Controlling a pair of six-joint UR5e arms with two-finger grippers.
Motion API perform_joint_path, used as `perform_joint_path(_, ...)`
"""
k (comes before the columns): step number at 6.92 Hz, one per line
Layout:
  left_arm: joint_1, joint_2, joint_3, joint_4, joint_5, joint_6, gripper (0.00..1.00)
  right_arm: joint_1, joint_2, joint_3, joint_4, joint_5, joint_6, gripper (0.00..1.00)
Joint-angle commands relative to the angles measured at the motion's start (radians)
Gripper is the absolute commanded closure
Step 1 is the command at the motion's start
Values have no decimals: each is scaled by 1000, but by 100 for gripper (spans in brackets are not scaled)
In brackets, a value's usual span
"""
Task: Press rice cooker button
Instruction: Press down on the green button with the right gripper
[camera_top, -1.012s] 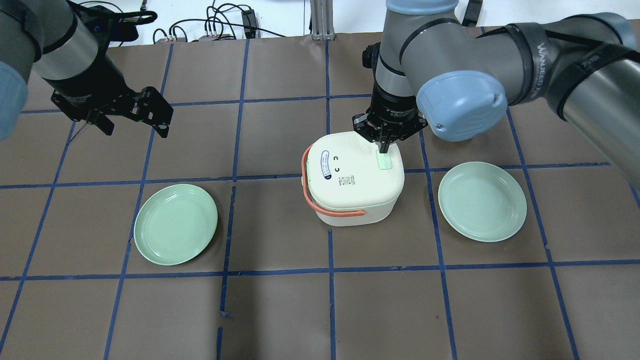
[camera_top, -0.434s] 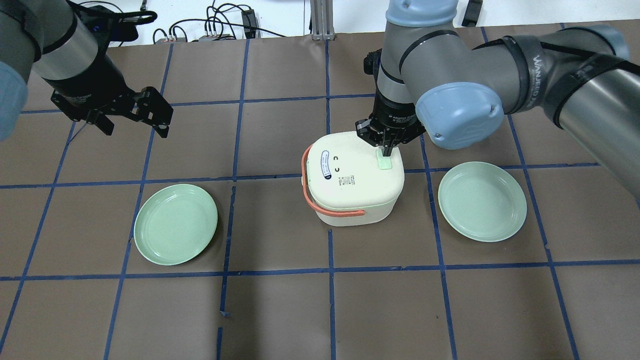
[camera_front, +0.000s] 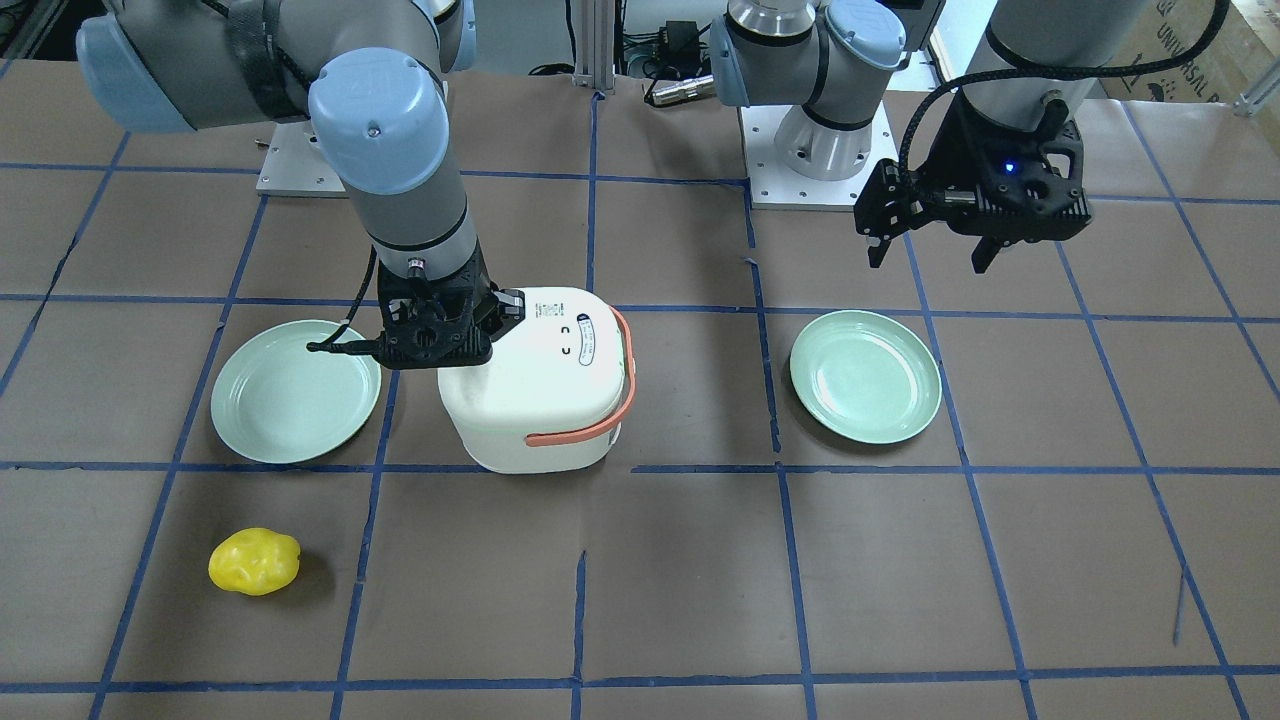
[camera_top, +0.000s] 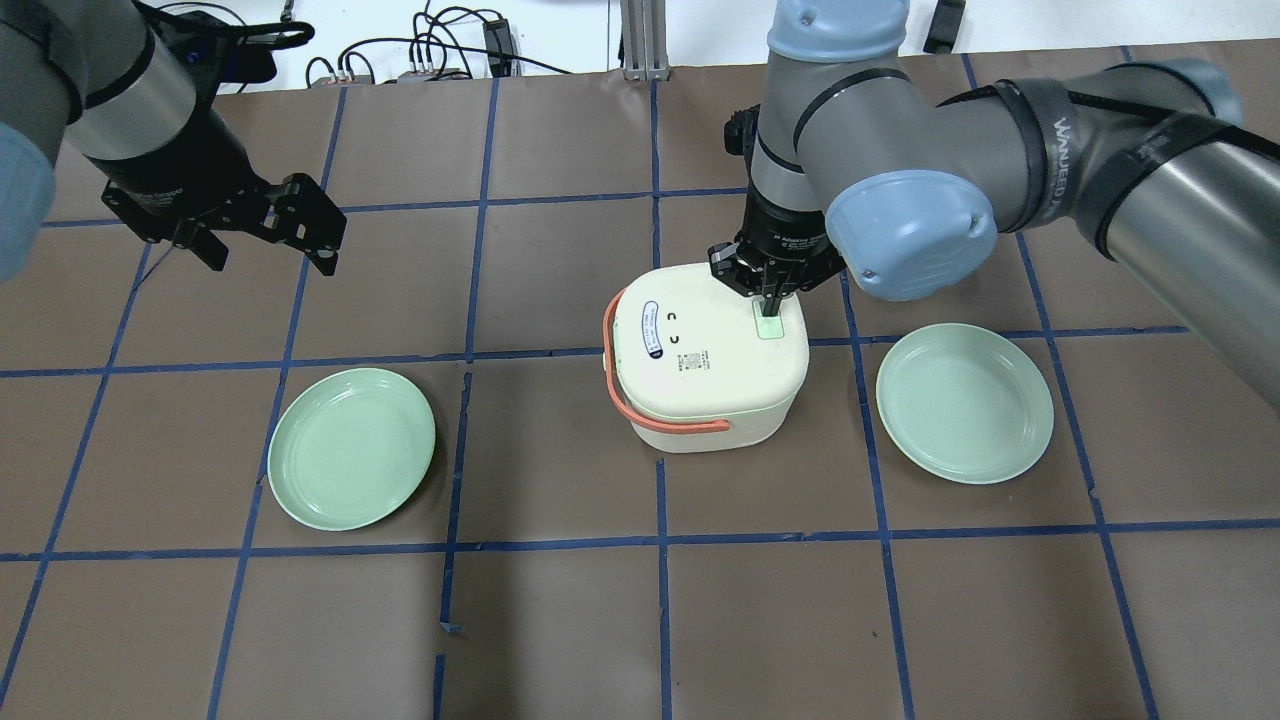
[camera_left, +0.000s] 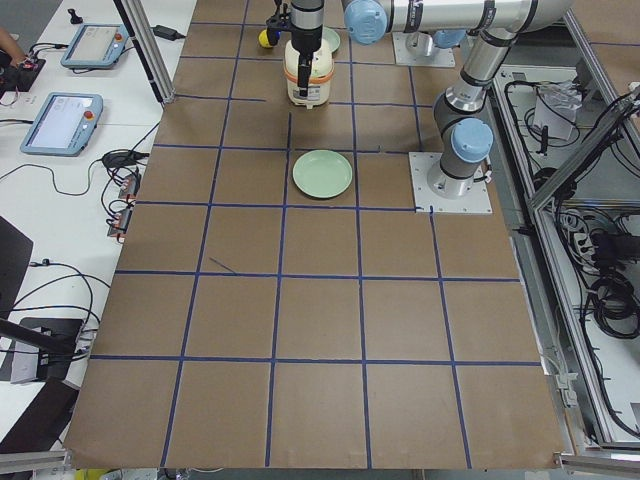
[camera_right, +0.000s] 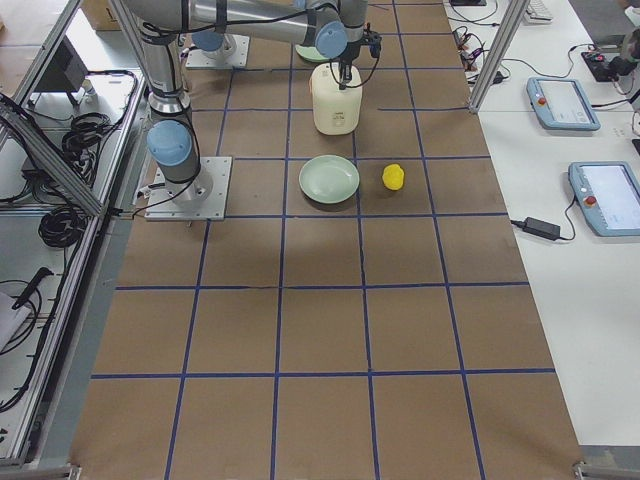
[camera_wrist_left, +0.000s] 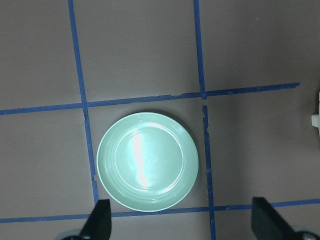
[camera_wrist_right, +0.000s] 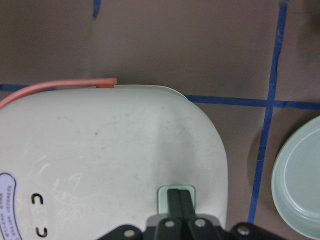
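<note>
A cream rice cooker (camera_top: 705, 360) with an orange handle stands mid-table, also in the front view (camera_front: 540, 390). Its pale green button (camera_top: 768, 325) is on the lid's right side. My right gripper (camera_top: 768, 308) is shut, fingers together, with its tips down on the button; the right wrist view shows the closed fingers (camera_wrist_right: 179, 202) on the green button (camera_wrist_right: 162, 194). My left gripper (camera_top: 268, 250) is open and empty, hovering far to the left above the table, over a green plate (camera_wrist_left: 147, 161).
Two green plates lie on either side of the cooker (camera_top: 352, 447) (camera_top: 964, 402). A yellow, lemon-like object (camera_front: 254, 561) lies near the front edge in the front view. Cables run along the table's back edge.
My right gripper has edged down onto the button. The left arm has not moved.
</note>
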Motion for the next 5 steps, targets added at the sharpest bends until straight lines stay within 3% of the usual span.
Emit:
perform_joint_path(1, 0, 0, 0, 0, 0, 0, 0, 0, 5, 0, 0, 3, 2, 93)
perform_joint_path(4, 0, 0, 0, 0, 0, 0, 0, 0, -3, -9, 3, 3, 10, 91)
perform_joint_path(5, 0, 0, 0, 0, 0, 0, 0, -2, -16, -29, 7, 6, 10, 80)
